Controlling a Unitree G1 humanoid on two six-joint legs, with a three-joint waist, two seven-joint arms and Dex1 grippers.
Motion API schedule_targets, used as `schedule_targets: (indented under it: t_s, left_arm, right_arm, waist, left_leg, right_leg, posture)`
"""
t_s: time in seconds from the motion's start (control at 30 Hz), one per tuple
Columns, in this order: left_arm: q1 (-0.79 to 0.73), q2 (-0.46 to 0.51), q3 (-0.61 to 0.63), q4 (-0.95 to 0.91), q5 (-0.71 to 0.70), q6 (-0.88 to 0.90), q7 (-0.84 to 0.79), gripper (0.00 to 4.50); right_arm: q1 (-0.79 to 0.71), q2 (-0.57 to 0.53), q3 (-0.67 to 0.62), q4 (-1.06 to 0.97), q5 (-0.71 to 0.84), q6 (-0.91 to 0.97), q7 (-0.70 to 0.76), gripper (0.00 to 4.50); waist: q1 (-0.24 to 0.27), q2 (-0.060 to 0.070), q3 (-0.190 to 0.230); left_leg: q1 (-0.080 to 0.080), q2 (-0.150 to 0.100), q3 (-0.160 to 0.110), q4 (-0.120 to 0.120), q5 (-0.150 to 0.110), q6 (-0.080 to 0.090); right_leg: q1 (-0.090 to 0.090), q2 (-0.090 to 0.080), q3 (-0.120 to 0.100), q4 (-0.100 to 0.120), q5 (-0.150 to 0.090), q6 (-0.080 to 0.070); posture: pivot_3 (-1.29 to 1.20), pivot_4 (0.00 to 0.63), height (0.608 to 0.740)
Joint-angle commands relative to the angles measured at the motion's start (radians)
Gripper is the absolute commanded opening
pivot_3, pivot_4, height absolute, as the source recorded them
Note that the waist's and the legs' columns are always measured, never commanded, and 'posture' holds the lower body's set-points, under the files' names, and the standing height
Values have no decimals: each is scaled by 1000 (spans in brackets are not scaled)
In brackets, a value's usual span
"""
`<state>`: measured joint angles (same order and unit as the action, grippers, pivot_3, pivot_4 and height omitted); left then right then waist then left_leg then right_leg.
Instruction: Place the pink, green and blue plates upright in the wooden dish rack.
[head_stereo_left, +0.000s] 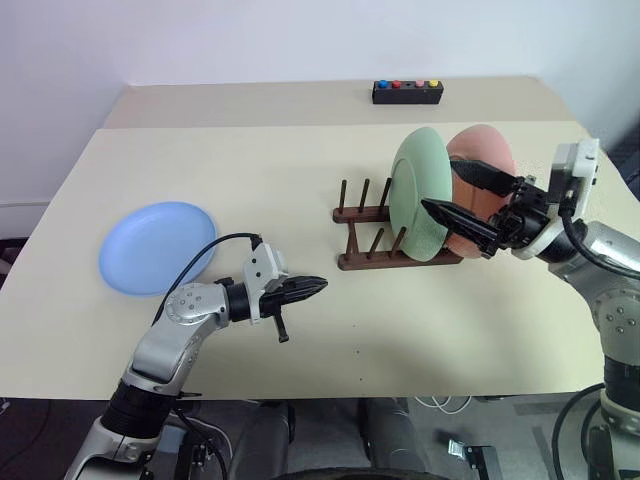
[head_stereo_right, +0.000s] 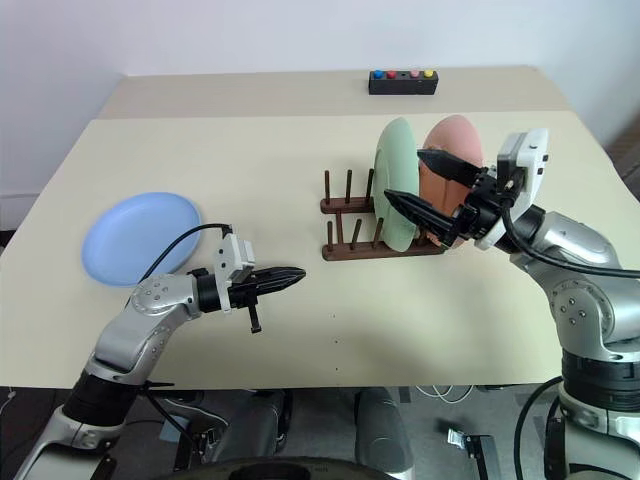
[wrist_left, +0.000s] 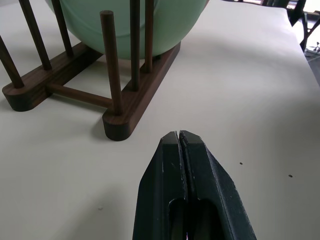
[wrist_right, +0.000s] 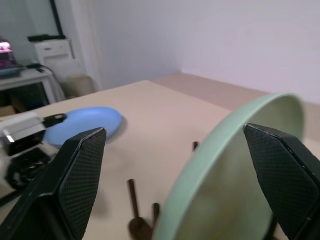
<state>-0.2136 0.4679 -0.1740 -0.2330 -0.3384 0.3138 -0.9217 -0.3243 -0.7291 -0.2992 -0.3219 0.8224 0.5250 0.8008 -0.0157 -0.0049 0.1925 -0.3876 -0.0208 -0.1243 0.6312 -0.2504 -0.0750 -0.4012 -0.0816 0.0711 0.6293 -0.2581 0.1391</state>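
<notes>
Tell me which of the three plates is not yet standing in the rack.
The blue plate: it lies flat on the table, while the green plate and pink plate stand upright in the wooden dish rack.

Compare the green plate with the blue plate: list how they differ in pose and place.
The green plate stands upright on edge; the blue plate lies flat on the table.
The green plate sits between the pegs of the wooden dish rack, beside the pink plate; the blue plate lies apart, off toward the robot's left.
Both are round and look alike in size.
</notes>
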Motion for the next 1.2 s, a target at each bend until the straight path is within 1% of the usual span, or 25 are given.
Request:
schedule_targets:
  t_s: [0.03,0.17,0.3,0.37,0.4,0.43,0.47,0.5,0.53,0.57,0.6,0.67,0.7,0.73,0.9,0.97,1.07,1.2]
  left_arm:
    - [-16,-2,7,-11,-4,-22,-2,0]
    - [-19,8,27,-15,-10,-17,3,0]
    - [-27,30,79,-24,-32,1,16,0]
    - [-37,46,128,-21,-62,42,30,0]
    - [-44,56,162,-16,-81,63,42,520]
    - [-49,62,184,-13,-93,77,50,774]
    - [-61,72,226,-4,-104,96,78,1221]
    - [-68,78,253,0,-111,108,96,1711]
    - [-78,90,281,11,-105,118,120,2333]
    - [-86,108,304,24,-91,123,141,2744]
    - [-91,120,315,34,-81,125,152,3257]
    - [-123,147,385,73,-82,149,214,4313]
    - [-143,163,417,105,-65,161,262,4413]
    - [-161,181,443,133,-48,176,306,4413]
    - [-211,274,480,251,47,297,461,4413]
    - [-234,306,496,317,76,386,526,4413]
    - [-258,329,521,384,85,473,574,4413]
    - [-291,346,519,454,97,566,607,4413]
  right_arm:
    - [-29,-33,-36,-51,-32,-44,3,4452]
    - [-69,-75,-38,-80,-74,-78,10,4452]
    - [-124,-118,-29,-89,-134,-125,20,4452]
    - [-158,-136,6,-107,-162,-141,34,4452]
    - [-178,-140,40,-123,-180,-146,42,4500]
    - [-191,-140,64,-134,-192,-148,48,4500]
    - [-208,-134,122,-149,-230,-157,58,4500]
    - [-218,-130,162,-158,-258,-163,64,4500]
    - [-230,-118,207,-161,-293,-172,65,4500]
    - [-240,-105,250,-160,-327,-183,63,4500]
    - [-248,-94,274,-157,-348,-189,61,4500]
    - [-263,-63,347,-140,-413,-221,63,4500]
    - [-268,-48,379,-131,-447,-241,65,4500]
    - [-270,-35,403,-125,-471,-256,67,4500]
    - [-271,16,457,-117,-518,-285,82,4500]
    - [-266,30,470,-106,-536,-297,86,4500]
    - [-257,45,477,-92,-553,-310,92,4500]
    - [-246,59,477,-88,-563,-314,96,4500]
  waist:
    - [0,0,0]
    - [-1,0,0]
    - [-1,0,0]
    - [-1,0,0]
    - [-3,0,0]
    - [-6,0,0]
    - [-6,0,0]
    - [-7,0,0]
    - [-6,0,0]
    - [-5,0,0]
    - [-6,-1,0]
    - [-5,-1,1]
    - [-4,-2,1]
    - [-4,-3,2]
    - [-4,-5,3]
    - [-4,-5,3]
    - [-5,-6,3]
    - [-3,-7,4]
  left_leg:
    - [0,0,0,0,0,0]
    - [0,0,0,0,0,0]
    - [0,0,0,0,0,0]
    - [0,0,0,0,0,0]
    - [-1,0,0,0,0,0]
    - [-1,0,0,0,0,0]
    - [-1,0,0,0,0,0]
    - [-1,1,0,-1,0,0]
    - [-1,1,0,-1,0,0]
    - [-1,1,0,-1,0,0]
    - [-2,1,0,-1,0,0]
    - [-2,0,0,-1,0,0]
    - [-2,0,0,-1,0,0]
    - [-3,0,0,0,0,0]
    - [-3,0,-1,-1,0,0]
    - [-3,0,-1,-1,0,0]
    - [-3,0,-2,-1,0,0]
    - [-3,0,-3,-1,0,0]
  right_leg:
    - [0,0,0,0,0,0]
    - [0,0,0,0,0,0]
    - [-1,0,0,0,0,0]
    - [-1,0,0,0,0,0]
    - [-1,0,0,0,0,0]
    - [-1,0,0,0,0,0]
    - [-3,0,0,1,0,0]
    - [-3,0,0,1,0,0]
    - [-3,0,0,1,0,0]
    - [-3,0,-1,1,0,0]
    - [-3,0,-1,1,0,0]
    - [-4,0,-1,1,0,0]
    - [-4,0,-1,1,0,0]
    - [-5,0,-1,1,0,0]
    - [-5,0,-2,1,0,0]
    - [-5,0,-2,1,0,0]
    - [-5,0,-3,2,0,0]
    - [-5,0,-3,2,0,0]
  posture:
    - [0,150,740]
    - [0,150,740]
    - [0,150,740]
    - [0,150,740]
    - [0,150,740]
    - [0,150,740]
    - [0,150,740]
    - [0,150,740]
    - [0,150,740]
    - [0,150,740]
    - [0,150,740]
    - [0,150,740]
    - [0,150,740]
    - [0,150,740]
    - [0,150,740]
    - [0,150,740]
    - [0,150,740]
    - [0,150,740]
